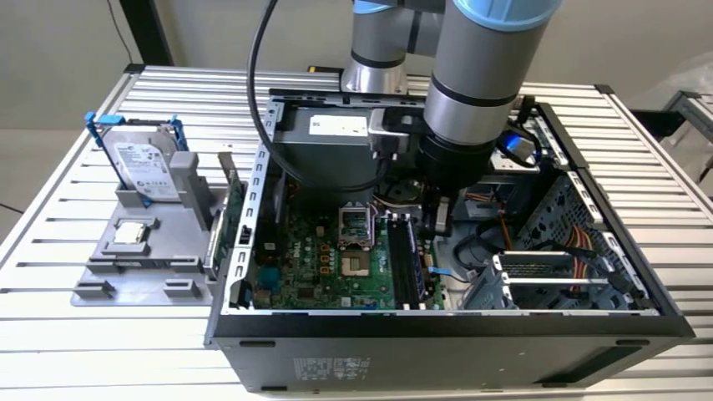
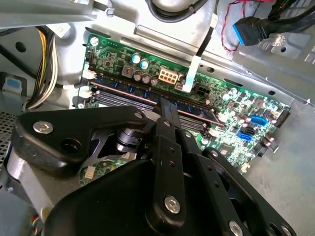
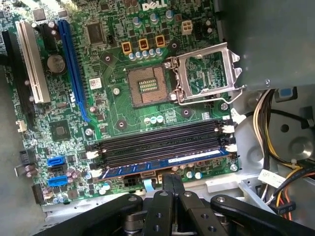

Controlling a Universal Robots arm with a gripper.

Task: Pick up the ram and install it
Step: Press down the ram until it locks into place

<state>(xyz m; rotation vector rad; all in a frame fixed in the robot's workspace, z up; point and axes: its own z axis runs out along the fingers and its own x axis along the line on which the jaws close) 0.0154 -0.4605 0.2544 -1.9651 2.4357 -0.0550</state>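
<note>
The ram (image 3: 197,158) is a dark blue stick standing in the memory slot nearest the case wall, beside several empty black slots (image 3: 157,145). In the second wrist view the ram (image 2: 123,89) runs across the green motherboard. My gripper (image 3: 172,180) is shut with nothing between its fingers, and the joined fingertips (image 2: 166,107) sit right at the ram's top edge near its middle. In the exterior view the gripper (image 1: 439,219) reaches down inside the open computer case, over the ram (image 1: 408,255).
The empty processor socket (image 3: 146,86) has its open metal latch frame (image 3: 206,73) beside it. Cable bundles (image 3: 266,118) crowd the case wall. Outside the case, a grey holder (image 1: 134,280) carries the hard drive (image 1: 145,163) and a small silver chip (image 1: 132,232).
</note>
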